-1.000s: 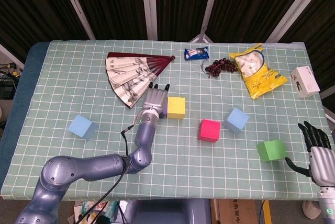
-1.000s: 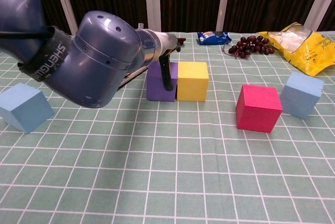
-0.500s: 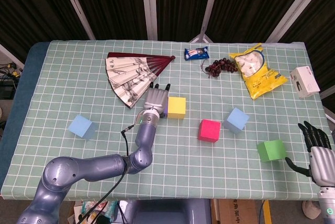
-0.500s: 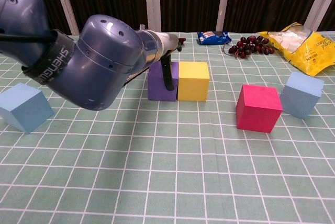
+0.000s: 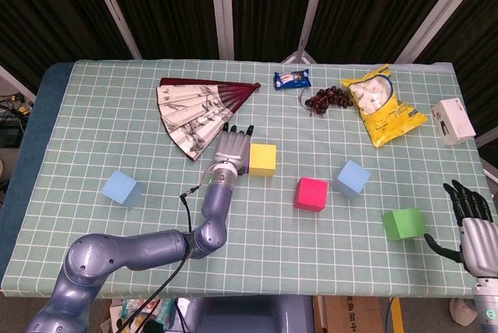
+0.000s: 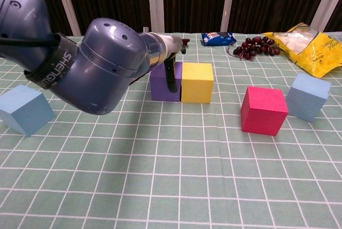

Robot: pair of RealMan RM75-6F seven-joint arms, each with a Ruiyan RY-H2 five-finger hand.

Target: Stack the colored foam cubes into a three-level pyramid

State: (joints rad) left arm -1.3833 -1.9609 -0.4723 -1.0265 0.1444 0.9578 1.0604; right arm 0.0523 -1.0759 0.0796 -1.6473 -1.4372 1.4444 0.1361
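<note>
My left hand point(image 5: 231, 147) lies over the purple cube point(image 6: 162, 82), with one dark finger point(image 6: 171, 77) down its near face. The purple cube stands on the table, touching the left side of the yellow cube point(image 5: 262, 159) point(image 6: 197, 82). In the head view the hand hides almost the whole purple cube. A pink cube point(image 5: 311, 193) and a blue cube point(image 5: 352, 177) sit to the right, close together. A green cube point(image 5: 403, 224) lies near the front right. Another light blue cube point(image 5: 122, 189) sits far left. My right hand point(image 5: 471, 220) hovers open beside the green cube.
A folding fan point(image 5: 198, 111) lies just behind my left hand. A snack packet point(image 5: 292, 79), grapes point(image 5: 328, 99), a yellow bag point(image 5: 381, 104) and a white box point(image 5: 454, 120) line the back right. My left arm point(image 6: 91, 63) fills the chest view's left.
My left hand and the purple cube have shifted slightly right and away, and the yellow cube has moved a little with them. The right hand has not moved.
</note>
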